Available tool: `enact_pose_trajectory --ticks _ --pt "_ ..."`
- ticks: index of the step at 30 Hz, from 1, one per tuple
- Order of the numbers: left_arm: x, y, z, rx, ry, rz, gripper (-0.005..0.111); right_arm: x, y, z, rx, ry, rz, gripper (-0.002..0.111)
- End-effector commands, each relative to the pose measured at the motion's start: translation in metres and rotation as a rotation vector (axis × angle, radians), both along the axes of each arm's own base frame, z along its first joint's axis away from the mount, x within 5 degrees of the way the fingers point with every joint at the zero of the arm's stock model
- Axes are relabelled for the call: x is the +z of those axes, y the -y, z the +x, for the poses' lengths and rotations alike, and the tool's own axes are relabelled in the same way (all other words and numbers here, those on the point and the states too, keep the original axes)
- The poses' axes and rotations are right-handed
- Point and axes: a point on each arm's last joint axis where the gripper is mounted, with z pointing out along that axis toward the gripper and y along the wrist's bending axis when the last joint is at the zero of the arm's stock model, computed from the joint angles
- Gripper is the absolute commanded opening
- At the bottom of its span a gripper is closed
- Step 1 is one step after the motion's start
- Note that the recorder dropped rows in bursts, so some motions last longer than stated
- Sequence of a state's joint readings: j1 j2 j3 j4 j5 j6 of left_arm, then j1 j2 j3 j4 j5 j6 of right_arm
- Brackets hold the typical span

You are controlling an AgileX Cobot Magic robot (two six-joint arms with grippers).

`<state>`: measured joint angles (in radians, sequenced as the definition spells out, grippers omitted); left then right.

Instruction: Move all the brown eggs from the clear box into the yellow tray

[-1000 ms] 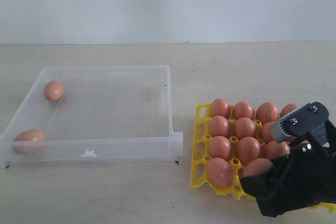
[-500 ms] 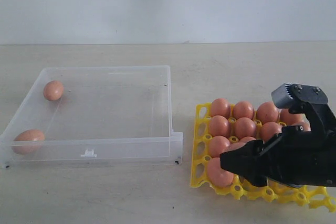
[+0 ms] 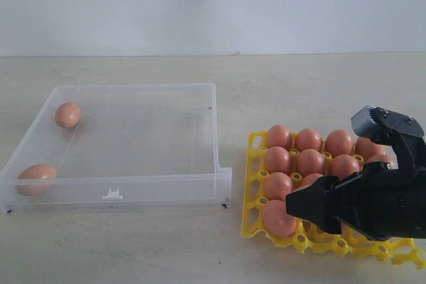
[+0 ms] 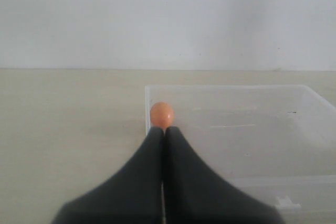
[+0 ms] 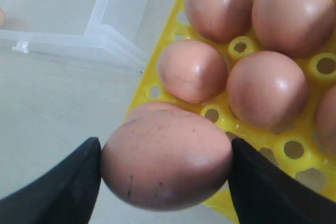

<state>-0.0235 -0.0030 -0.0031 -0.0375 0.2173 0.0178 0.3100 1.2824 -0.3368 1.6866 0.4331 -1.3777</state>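
Gripping one brown egg (image 5: 165, 150) btw right gripper (image 5: 165, 167) fingers over the yellow tray (image 3: 250, 221) front edge, prob. for a free cup (2 left in clear box (image 3: 160, 187): far-left egg (image 3: 67, 115), near-left egg (image 3: 36, 176)), w/ left gripper (image 4: 164, 129) pinched shut, empty, near that box

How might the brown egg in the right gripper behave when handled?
The smooth brown oval egg, being round, would probably roll if released loose. Its glossy shell may slip between the right gripper's fingers, and likely cracks if squeezed.

box (image 3: 166, 188) left: two eggs (image 3: 67, 115) inside | tray (image 3: 249, 217) right: about ten eggs, partly hidden
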Motion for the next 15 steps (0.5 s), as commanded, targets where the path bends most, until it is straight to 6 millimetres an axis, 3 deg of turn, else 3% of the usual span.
enact_pose_trajectory --ticks 1,11,15 --pt "0.0 0.0 0.0 -0.008 0.002 0.003 -0.004 0.001 0.0 0.001 -0.012 -0.012 0.007 0.021" --pt "0.0 0.0 0.0 -0.008 0.002 0.003 -0.004 -0.002 -0.001 -0.005 0.017 -0.082 -0.007 0.022" --pt "0.0 0.0 0.0 -0.008 0.002 0.003 -0.004 -0.003 -0.002 -0.009 0.043 -0.126 0.004 0.043"
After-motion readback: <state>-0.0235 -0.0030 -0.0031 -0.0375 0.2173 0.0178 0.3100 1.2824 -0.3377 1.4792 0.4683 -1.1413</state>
